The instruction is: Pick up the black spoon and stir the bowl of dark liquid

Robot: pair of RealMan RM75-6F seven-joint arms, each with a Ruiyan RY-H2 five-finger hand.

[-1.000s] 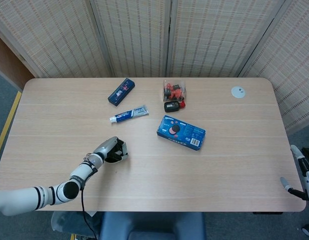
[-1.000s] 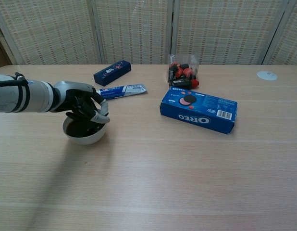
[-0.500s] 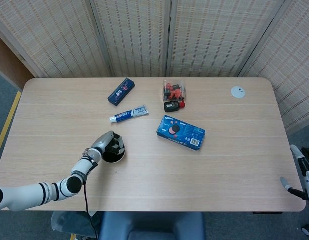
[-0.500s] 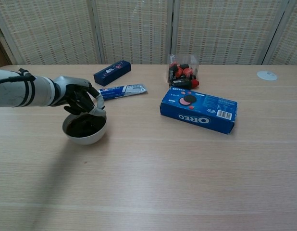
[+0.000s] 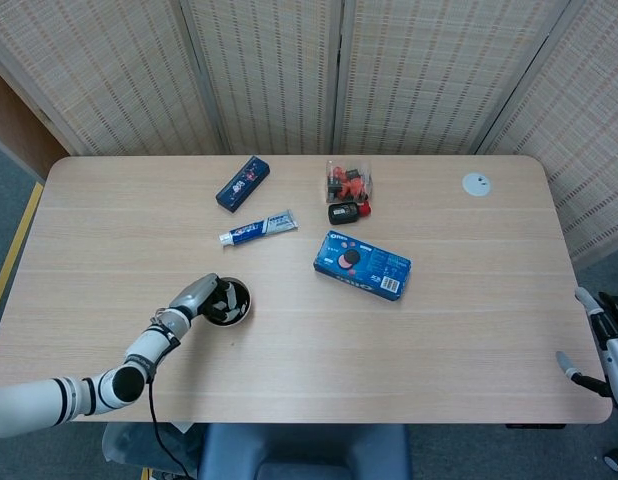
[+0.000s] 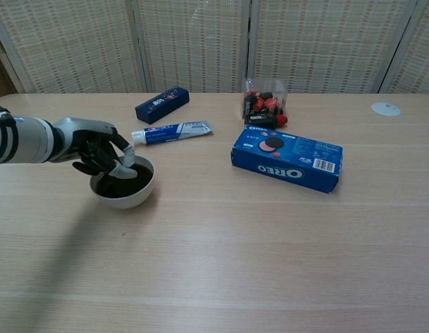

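Observation:
A white bowl [image 5: 237, 312] [image 6: 135, 197] of dark liquid stands on the table's near left part. My left hand [image 5: 194, 297] [image 6: 95, 148] hangs over the bowl's left rim with its fingers curled down. It grips the black spoon [image 6: 119, 168], which is mostly hidden by the fingers and hard to tell from the liquid it dips into. My right hand [image 5: 592, 352] shows only at the lower right edge of the head view, off the table, and how its fingers lie is unclear.
A blue Oreo box [image 5: 362, 265] [image 6: 287, 157] lies right of the bowl. A toothpaste tube [image 6: 171, 131], a dark blue box [image 6: 161, 104] and a clear bag of red and black items [image 6: 264, 104] lie behind. A white disc [image 6: 385, 108] sits far right.
My left hand has swept with the spoon from the bowl's right side across to its left rim. The bowl stays in place. The right arm has barely moved.

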